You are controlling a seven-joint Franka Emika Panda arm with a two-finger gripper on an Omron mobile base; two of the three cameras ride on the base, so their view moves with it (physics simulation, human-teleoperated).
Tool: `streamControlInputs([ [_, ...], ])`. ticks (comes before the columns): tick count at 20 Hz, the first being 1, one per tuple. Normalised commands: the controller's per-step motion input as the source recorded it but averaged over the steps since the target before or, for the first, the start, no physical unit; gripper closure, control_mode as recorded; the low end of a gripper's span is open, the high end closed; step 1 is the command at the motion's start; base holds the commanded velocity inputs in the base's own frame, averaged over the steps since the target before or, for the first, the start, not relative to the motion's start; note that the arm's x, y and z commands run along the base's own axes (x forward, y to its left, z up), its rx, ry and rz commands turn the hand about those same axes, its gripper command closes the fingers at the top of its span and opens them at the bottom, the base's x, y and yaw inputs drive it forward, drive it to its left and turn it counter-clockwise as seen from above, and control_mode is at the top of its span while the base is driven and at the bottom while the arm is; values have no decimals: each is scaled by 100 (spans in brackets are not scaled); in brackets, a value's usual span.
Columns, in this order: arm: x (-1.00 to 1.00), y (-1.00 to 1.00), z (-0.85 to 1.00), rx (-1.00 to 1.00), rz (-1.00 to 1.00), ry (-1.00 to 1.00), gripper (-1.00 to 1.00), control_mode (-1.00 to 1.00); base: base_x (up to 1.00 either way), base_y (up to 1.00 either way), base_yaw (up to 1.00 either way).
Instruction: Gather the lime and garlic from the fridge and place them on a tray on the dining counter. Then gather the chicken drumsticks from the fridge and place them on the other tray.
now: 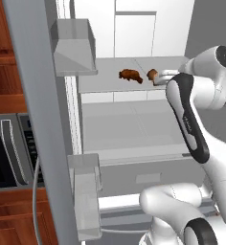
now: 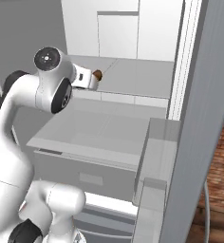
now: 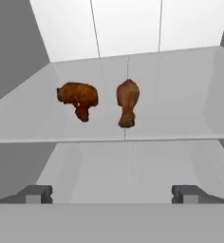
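Note:
The fridge [image 1: 134, 28] stands open in front of me, white inside. Two reddish-brown chicken drumsticks lie side by side on its upper glass shelf [image 3: 180, 114]: the left drumstick [image 3: 78, 98] [image 1: 130, 75] is bent, and the right drumstick [image 3: 127, 102] [image 1: 152, 74] points its narrow end toward me. My gripper [image 3: 113, 194] is open and empty, level with the shelf's front edge and a short way in front of the right drumstick. In the right base view my hand covers most of a drumstick [image 2: 98, 74]. The lime, garlic, trays and dining counter are out of view.
The left fridge door [image 1: 33, 95] carries clear bins [image 1: 74, 48] that jut toward the arm. The right door [image 2: 204, 118] with its bin [image 2: 154, 161] stands close on the other side. A wide drawer [image 1: 134, 129] sits below the shelf. Wooden cabinets and an oven [image 1: 5, 148] are at left.

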Motion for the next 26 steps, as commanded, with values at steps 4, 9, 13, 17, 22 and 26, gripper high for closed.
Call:
streamControlInputs([
  [4,71,-2,0,0,0,2,-100,-100,0,0,0],
  [9,70,0,0,0,0,0,-100,-100,0,0,0],
  [13,55,-9,0,0,0,5,-100,-100,0,0,0],
  [17,46,-20,0,0,0,7,-100,-100,0,0,0],
  [22,40,-13,-1,0,0,2,-100,-100,0,0,0],
  [26,43,-1,-10,0,0,2,-100,-100,0,0,0],
])
